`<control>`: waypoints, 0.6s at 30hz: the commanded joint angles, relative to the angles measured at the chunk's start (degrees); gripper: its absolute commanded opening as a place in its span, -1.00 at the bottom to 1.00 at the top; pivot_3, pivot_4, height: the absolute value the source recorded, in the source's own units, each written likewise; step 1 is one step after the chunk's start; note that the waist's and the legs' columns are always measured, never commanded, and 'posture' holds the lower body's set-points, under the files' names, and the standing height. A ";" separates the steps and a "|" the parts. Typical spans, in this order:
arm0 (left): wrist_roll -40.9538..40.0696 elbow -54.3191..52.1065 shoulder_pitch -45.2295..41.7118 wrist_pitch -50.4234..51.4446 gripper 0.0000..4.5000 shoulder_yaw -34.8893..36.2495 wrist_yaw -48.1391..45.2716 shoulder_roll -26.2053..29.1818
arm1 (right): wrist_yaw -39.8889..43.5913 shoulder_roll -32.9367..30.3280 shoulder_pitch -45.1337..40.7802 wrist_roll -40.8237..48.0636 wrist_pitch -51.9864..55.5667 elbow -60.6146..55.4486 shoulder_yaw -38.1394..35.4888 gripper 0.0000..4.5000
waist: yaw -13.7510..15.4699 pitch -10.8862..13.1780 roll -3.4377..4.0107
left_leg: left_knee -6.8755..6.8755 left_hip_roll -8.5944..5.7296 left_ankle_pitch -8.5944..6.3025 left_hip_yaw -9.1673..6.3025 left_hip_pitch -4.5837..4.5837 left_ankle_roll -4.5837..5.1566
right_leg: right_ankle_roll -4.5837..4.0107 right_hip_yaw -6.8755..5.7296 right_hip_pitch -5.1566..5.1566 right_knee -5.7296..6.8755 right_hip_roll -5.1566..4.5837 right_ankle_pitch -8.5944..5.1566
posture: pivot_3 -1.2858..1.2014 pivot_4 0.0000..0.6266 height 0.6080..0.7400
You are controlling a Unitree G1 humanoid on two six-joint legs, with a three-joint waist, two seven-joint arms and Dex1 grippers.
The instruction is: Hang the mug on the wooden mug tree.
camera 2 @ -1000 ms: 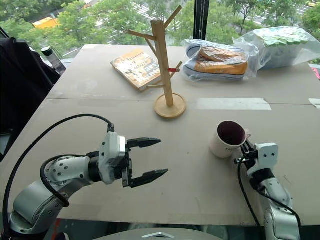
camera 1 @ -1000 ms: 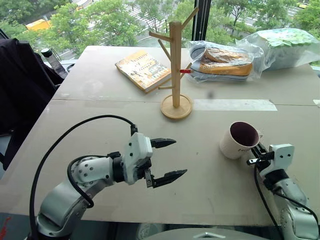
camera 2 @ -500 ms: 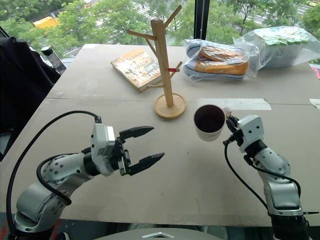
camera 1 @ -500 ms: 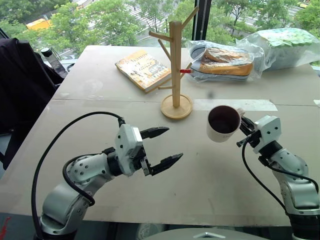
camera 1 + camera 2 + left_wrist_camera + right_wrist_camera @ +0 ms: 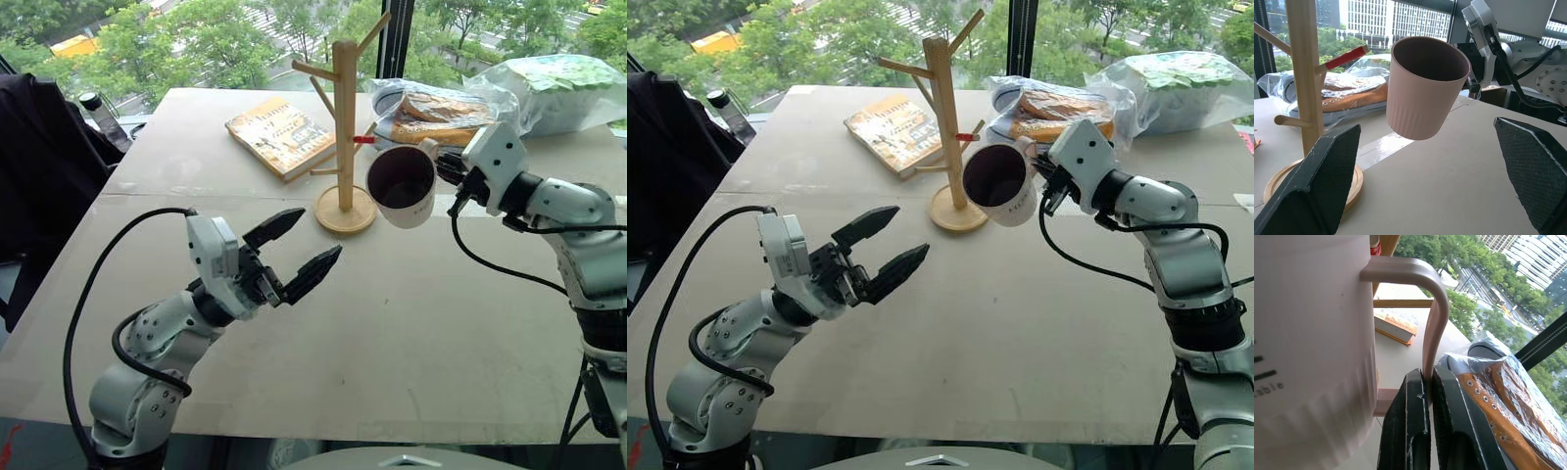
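The cream-white ceramic mug [image 5: 400,187] with a dark maroon inside hangs in the air above the table, tipped so its mouth faces the head camera, just beside the wooden mug tree's post on its right. The right gripper [image 5: 1424,390] has its two black fingers pinched tight on the mug's loop handle [image 5: 1431,318]. In the right wrist view small dark lettering shows low on the mug's ribbed side; only the end of a word, something like "able", can be made out. The light wooden mug tree [image 5: 344,132], an upright post with angled pegs on a round disc base, stands on the table; one peg on the mug's side has a red tip [image 5: 1346,57].

The left gripper [image 5: 294,253] hovers over the near part of the table, its two black fingers spread wide with nothing between them, pointing toward the tree and mug.

Left of the tree lies a paperback book [image 5: 280,135] with a yellow-brown cover; its printing is too small to read. Behind the mug, a pair of orange and grey shoes sits in a clear plastic bag [image 5: 1048,113], and a second clear bag [image 5: 562,86] holding something green and white lies further right.

The table [image 5: 421,333] is a plain beige board surface with a seam across it and a pale strip of tape [image 5: 490,206] by that seam. A dark garment [image 5: 39,166] and a bottle [image 5: 103,119] are at its left edge. Beyond are windows, green treetops and, in the left wrist view, office buildings.
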 commanded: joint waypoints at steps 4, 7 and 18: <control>-1.86 -2.37 -0.04 -1.69 1.00 2.17 5.26 -2.22 | 7.86 -0.82 -12.12 -3.31 -5.59 8.06 4.63 -0.99 | 0.00 0.01 -0.02 | 0.00 0.00 0.00 -0.01 -0.01 0.00 | 0.00 -0.02 -0.03 0.01 -0.01 0.00 | 0.03 -0.52 1.00; -0.65 -2.70 1.36 -2.35 1.00 2.04 7.03 -2.87 | 9.93 -0.30 -15.54 -4.76 -7.39 11.18 6.03 -0.99 | 0.00 0.02 -0.03 | -0.01 0.00 0.00 -0.02 -0.02 0.00 | 0.00 -0.04 -0.02 0.00 -0.03 0.00 | 0.03 -0.52 1.00; 3.13 -2.39 2.76 -5.44 1.00 0.73 8.10 -3.64 | 12.88 3.87 -23.15 -7.91 -10.44 18.10 8.43 -0.99 | -0.03 0.05 -0.05 | -0.03 -0.01 0.00 -0.02 -0.04 -0.01 | -0.02 -0.03 -0.06 0.00 -0.10 0.01 | 0.03 -0.52 1.00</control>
